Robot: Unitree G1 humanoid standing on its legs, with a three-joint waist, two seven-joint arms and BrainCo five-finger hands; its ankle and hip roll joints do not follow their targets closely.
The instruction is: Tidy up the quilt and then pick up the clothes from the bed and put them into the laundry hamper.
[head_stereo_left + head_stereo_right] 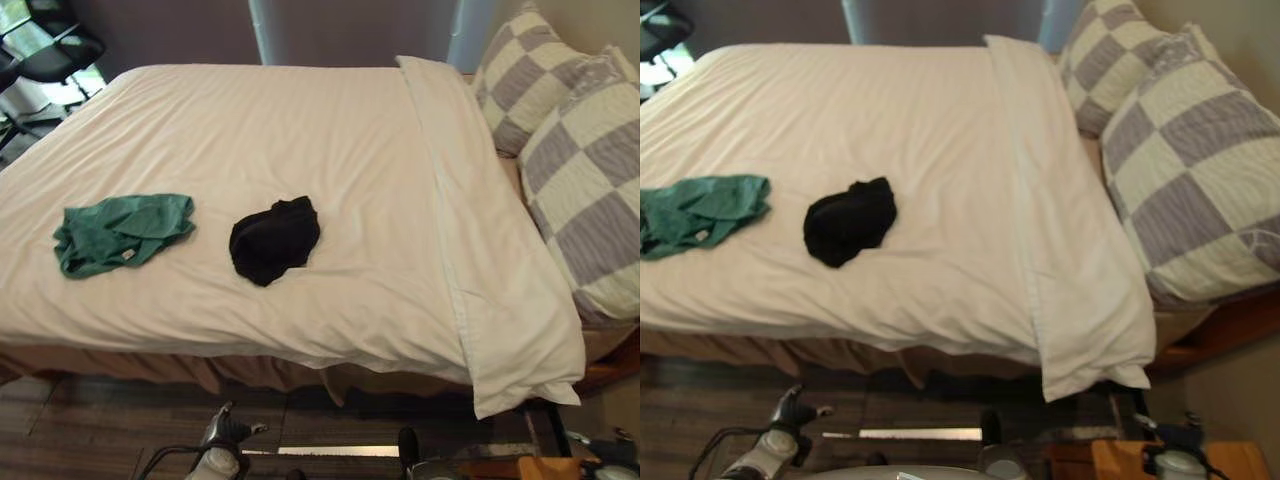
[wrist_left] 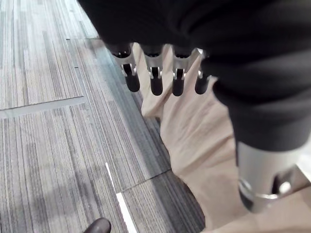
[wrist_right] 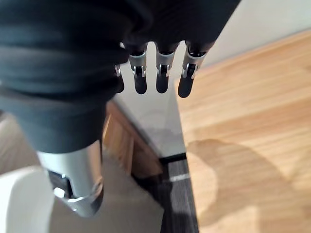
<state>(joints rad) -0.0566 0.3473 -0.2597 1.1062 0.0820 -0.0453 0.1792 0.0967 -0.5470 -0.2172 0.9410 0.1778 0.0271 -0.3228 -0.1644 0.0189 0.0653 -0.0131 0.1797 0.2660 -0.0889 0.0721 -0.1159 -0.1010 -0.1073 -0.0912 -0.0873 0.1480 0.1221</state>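
**Clothes lie ahead and to our left, both hands low and empty**

We stand at the side of the bed (image 1: 60, 350) with the quilt (image 1: 300, 130) spread nearly flat over it, only shallow wrinkles along the near edge. Two garments rest on the quilt: the black garment (image 1: 274, 238) just left of centre, and the green garment (image 1: 122, 232) further left, the two apart with bare quilt between them.

Our left hand (image 2: 153, 73) hangs down by the bed skirt (image 2: 194, 145) above the floor (image 2: 48, 145), fingers straight and relaxed, holding nothing. Our right hand (image 3: 160, 73) hangs over a wooden nightstand (image 3: 252, 121) by the pillow end, fingers likewise released and empty.

Both garments lie forward of and above the hands, on the left half of the bed, so we judge the left hand the nearer one for either. The black garment is a crumpled lump, its longer side running roughly from near-left to far-right. The green garment is flatter and wider, its long axis running across the bed, left to right, with a slight tilt upward toward the right.

The checked pillows (image 1: 580, 170) sit at the right. We cannot see a laundry hamper from here
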